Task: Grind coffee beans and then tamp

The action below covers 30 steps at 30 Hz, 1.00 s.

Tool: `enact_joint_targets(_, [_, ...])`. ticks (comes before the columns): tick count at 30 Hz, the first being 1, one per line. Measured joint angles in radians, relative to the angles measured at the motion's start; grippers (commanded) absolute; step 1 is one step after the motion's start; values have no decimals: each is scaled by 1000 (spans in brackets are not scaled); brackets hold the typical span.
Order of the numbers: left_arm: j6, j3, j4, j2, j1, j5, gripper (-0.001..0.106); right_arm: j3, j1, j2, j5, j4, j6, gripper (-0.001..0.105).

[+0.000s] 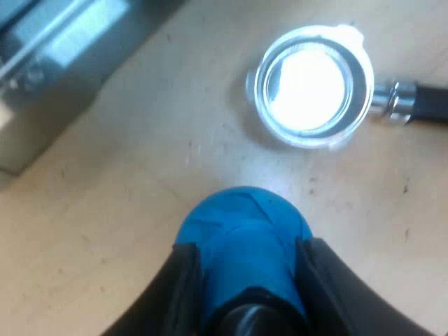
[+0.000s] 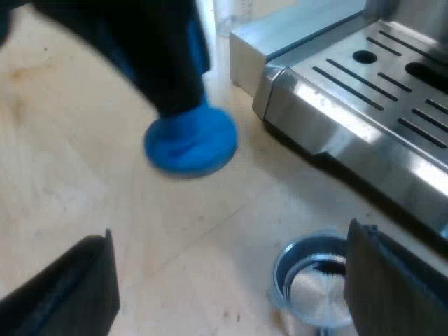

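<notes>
My left gripper [image 1: 245,262] is shut on the blue tamper [image 1: 241,238], its black fingers [image 1: 185,280] pressed on both sides of the blue body. The metal holder [image 1: 313,87] lies loose on the wooden table a short way beyond the tamper, basket up and shining, with its dark handle [image 1: 428,103] pointing to the right in the left wrist view. In the right wrist view the blue tamper [image 2: 190,143] hangs base down, low over the table, under the left gripper [image 2: 168,63] and near the machine's front corner. My right gripper [image 2: 231,280] is open wide, with the holder's basket [image 2: 315,280] close to one finger [image 2: 385,280].
The espresso machine's steel drip tray [image 2: 371,91] with its slots runs close beside the holder and the tamper. The machine's base [image 1: 56,63] is also near the left arm. Bare wooden table [image 1: 140,175] lies between the tamper and the holder.
</notes>
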Motion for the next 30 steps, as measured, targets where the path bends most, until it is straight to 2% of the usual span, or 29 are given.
enact_joint_targets(4, [-14, 7, -11, 0, 54, 0, 0, -13, -52, 10, -85, 0, -3, 69])
enact_joint_targets(9, [-16, 7, -27, 0, 97, 2, 0, -16, -71, 24, -133, 2, -7, 69])
enact_joint_targets(10, [-8, 7, -36, 0, 153, 30, 0, -19, -77, 31, -146, 2, -14, 69])
enact_joint_targets(12, [7, 10, -35, 0, 205, 35, 0, -26, -89, 56, -172, 2, -19, 69])
enact_joint_targets(13, [42, 31, -56, 0, 281, 33, 0, -34, -97, 78, -184, -1, -21, 69])
enact_joint_targets(16, [77, 57, -70, 17, 330, 36, 0, -81, -107, 181, -225, -4, -44, 69])
enact_joint_targets(21, [87, 107, -119, 116, 362, 22, 0, -105, -108, 285, -235, -41, -58, 69])
enact_joint_targets(30, [92, 107, -168, 238, 361, -6, 0, -105, -108, 305, -258, -76, -58, 69])
